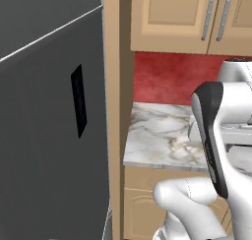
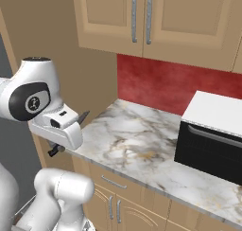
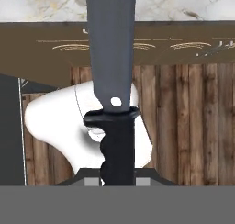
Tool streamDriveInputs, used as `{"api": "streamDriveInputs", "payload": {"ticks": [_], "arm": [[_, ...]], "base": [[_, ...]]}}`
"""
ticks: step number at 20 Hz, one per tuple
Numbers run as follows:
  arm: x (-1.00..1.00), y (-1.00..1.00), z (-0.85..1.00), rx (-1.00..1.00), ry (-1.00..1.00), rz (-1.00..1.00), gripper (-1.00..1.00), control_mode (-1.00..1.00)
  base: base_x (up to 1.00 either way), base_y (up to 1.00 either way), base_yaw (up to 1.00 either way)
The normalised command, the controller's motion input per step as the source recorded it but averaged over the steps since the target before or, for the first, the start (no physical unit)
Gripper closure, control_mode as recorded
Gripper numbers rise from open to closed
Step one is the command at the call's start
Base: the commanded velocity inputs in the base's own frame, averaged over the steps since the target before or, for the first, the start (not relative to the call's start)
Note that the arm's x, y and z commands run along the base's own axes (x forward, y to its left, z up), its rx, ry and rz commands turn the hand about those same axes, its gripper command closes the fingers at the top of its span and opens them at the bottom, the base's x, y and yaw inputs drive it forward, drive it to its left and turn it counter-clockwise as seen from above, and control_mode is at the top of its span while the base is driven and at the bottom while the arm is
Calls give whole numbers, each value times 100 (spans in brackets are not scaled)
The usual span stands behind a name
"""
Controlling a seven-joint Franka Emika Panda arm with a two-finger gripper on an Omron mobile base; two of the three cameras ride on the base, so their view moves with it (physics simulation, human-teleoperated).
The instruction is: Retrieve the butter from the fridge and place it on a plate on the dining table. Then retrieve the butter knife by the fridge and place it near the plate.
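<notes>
Closest to the hand camera is the butter knife [image 3: 112, 94], clamped by its black ribbed handle between the fingers of the gripper [image 3: 117, 179]; the jaws are closed tight on that handle. From the grip at 6 o'clock the flat grey blade runs straight up to 12 o'clock, with a small pale rivet just above the guard. Behind the blade lies a wooden plank floor [image 3: 193, 122], and across the top of that view runs the front of a tan base cabinet [image 3: 183, 46] with the marble edge of the wall counter [image 3: 46, 5] above it.

From the right base camera the hand sits at about 9 o'clock, held off the counter's left end; a dark blade tip [image 2: 83, 117] pokes out toward 2 o'clock and the handle's butt [image 2: 53, 151] shows below the hand at 7 o'clock. A black-fronted microwave [image 2: 210, 149] with a white top stands on the counter at 3 o'clock, well apart from the hand. A red backsplash [image 2: 165, 83] and tan upper cabinets [image 2: 142, 17] with slim metal handles sit behind.

From the left base camera the fridge [image 1: 44, 135] takes the left half, its door shut, with a dark slot at 9 o'clock. Beside it stands a tan side panel [image 1: 113, 86].
</notes>
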Motion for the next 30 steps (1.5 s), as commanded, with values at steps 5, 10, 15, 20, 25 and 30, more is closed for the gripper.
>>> {"api": "streamDriveInputs", "payload": {"ticks": [5,10,15,20,25,30], "arm": [[0,0,0,0,0,0,100,100],[0,0,0,0,0,0,100,100],[0,0,0,0,0,0,100,100],[0,0,0,0,0,0,100,100],[0,0,0,0,0,0,100,100],[0,0,0,0,0,0,100,100]], "base": [[-46,-53,-18],[-55,-78,-37],[-15,-71,-71],[0,-35,-95],[1,-4,-100],[4,0,-100]]}}
